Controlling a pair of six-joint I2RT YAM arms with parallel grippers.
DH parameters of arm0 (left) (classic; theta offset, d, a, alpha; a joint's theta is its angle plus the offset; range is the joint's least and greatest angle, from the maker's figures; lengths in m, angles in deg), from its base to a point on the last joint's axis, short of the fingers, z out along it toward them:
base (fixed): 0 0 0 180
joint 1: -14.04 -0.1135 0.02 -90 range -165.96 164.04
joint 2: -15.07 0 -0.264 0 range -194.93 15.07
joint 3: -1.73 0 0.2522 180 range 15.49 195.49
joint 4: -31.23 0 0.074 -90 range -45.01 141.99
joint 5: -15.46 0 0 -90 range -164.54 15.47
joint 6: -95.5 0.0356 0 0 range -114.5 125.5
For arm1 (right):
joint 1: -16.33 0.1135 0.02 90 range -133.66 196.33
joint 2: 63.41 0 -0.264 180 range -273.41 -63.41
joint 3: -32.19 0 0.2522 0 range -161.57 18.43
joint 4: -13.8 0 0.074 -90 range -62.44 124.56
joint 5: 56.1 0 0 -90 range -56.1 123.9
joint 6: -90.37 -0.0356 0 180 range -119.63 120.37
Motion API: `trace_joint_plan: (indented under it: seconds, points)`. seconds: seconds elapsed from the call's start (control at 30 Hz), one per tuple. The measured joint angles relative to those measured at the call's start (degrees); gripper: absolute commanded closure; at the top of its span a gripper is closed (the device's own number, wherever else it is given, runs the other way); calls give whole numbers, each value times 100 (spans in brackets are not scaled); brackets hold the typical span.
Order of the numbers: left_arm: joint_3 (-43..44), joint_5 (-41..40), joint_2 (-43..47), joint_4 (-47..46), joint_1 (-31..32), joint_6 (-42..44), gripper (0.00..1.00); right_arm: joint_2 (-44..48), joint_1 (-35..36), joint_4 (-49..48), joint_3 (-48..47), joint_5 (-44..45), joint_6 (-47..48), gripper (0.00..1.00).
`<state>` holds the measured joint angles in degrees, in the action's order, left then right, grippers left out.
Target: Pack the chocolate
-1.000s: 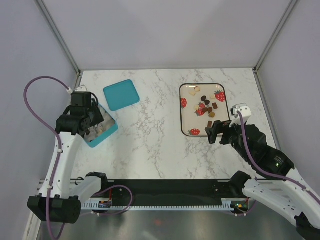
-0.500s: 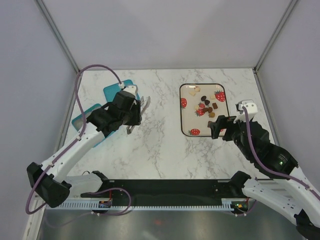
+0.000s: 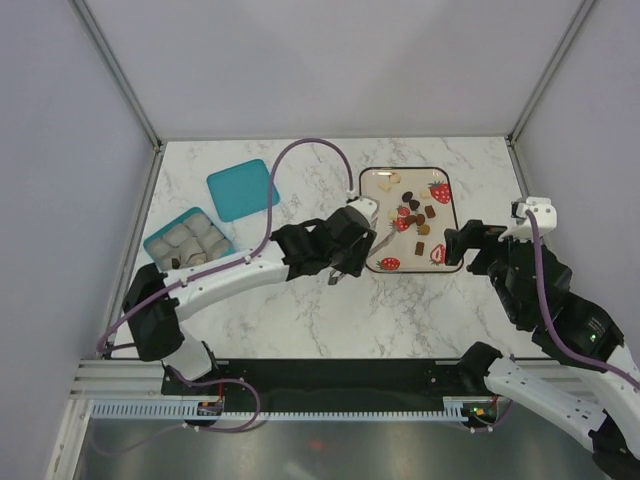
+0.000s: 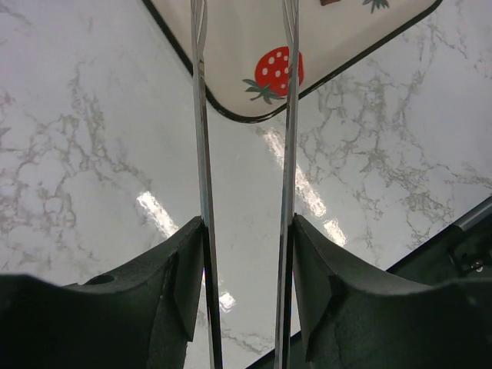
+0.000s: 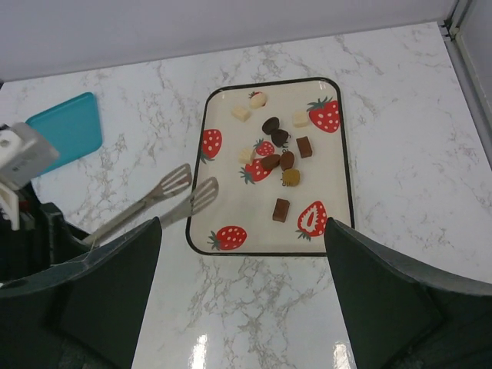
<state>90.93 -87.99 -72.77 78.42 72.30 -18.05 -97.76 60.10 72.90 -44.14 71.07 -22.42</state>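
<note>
Near right, right gripper (image 5: 242,231): fingers are standing wide apart, gripping nothing, facing the tray.
Left gripper (image 4: 246,231): is clamping the long thin silver tongs (image 5: 178,180), one tong arm against each finger.
Tongs tips: are hanging apart over the tray's near left rim.
Cream rectangular tray with black rim and strawberry prints (image 5: 327,169): is lying on the white marble table (image 3: 300,310), right of centre.
Chocolate (image 5: 287,160): dark brown, mid brown and cream pieces are lying loose on the tray, mostly around its middle and far half.
Teal compartmented box (image 3: 150,245): is sitting at the left edge.
Flat teal lid (image 3: 243,189): is lying just beyond the box, apart.
</note>
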Motion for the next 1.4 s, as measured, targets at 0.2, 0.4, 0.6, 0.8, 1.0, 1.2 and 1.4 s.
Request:
trace_joint_plan:
  seconds: [0.2, 0.4, 0.6, 0.8, 1.0, 1.2, 1.4]
  points:
    - [656, -66, -957, -221, 442, 9, 46, 166, 0, -2, -173, 210, 7, 5]
    - [1244, -111, -1652, -348, 588, 33, 46, 317, 0, 22, -173, 280, 11, 5]
    - [1591, -114, -2133, -382, 688, 33, 46, 472, 0, 61, -173, 289, 48, 5]
    - [1849, -118, -2577, -396, 754, 31, 47, 636, 0, 92, -170, 367, 120, 5]
    - [1921, -151, -2826, -378, 793, -11, 50, 743, 0, 125, -173, 389, 184, 5]
    - [1943, -249, -2909, -291, 800, -111, 53, 748, 0, 236, -188, 389, 262, 5]
    - [2085, -299, -2992, -173, 800, -129, 59, 761, 0, 240, -188, 387, 271, 5]
